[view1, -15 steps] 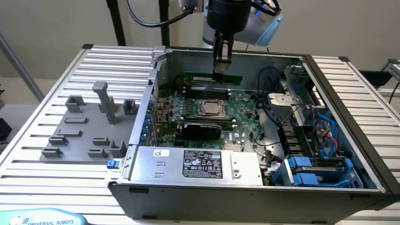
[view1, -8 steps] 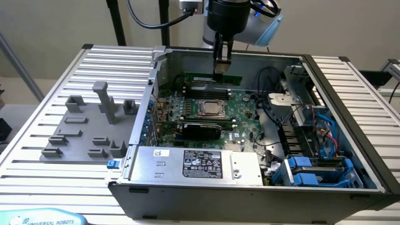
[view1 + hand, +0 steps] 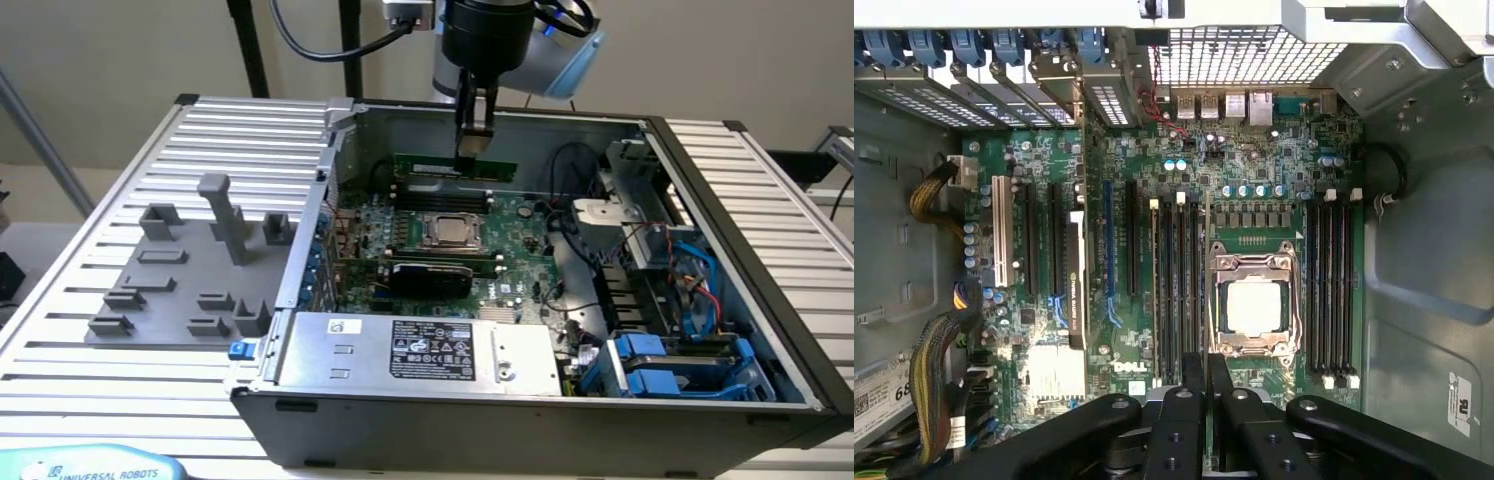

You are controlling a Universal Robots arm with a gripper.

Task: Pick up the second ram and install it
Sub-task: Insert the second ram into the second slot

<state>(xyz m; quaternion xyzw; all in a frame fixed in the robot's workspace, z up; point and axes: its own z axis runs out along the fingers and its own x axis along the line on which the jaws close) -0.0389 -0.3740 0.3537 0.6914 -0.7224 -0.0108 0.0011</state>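
1. Gripper [image 3: 470, 150]: pinched narrow on the second ram [image 3: 454, 166], gripping its upper edge about mid-length; reaching straight down from above into the open case [image 3: 727, 210]; fingers [image 3: 1192, 395] drawn close together in the wrist view, the stick's thin edge running out from between them.
2. Place of the second ram: inside the case, over the motherboard [image 3: 521, 255], near its middle; just beside the CPU socket [image 3: 1254, 305], on the side with the bank of memory slots [image 3: 1179, 290]; well apart from the grey fixture blocks [image 3: 160, 270] outside the case.
3. Progress, as a judgement: picked up and carried into the case, so the first half done; lined up along the slot bank; impossible to tell whether the lower edge touches a slot or hangs just above it; no sign of seating; left to do: pressing home and letting go; one slot in the bank showing a pale upper edge, perhaps a stick already fitted, not certain.
4. Attitude of the second ram: standing on edge, flat faces upright, held edge upward; long axis level, parallel to the slots and to the far motherboard edge; running from the exterior view's left to its right, dipping slightly rightward; edge-on in the wrist view, a thin line parallel with the slots.
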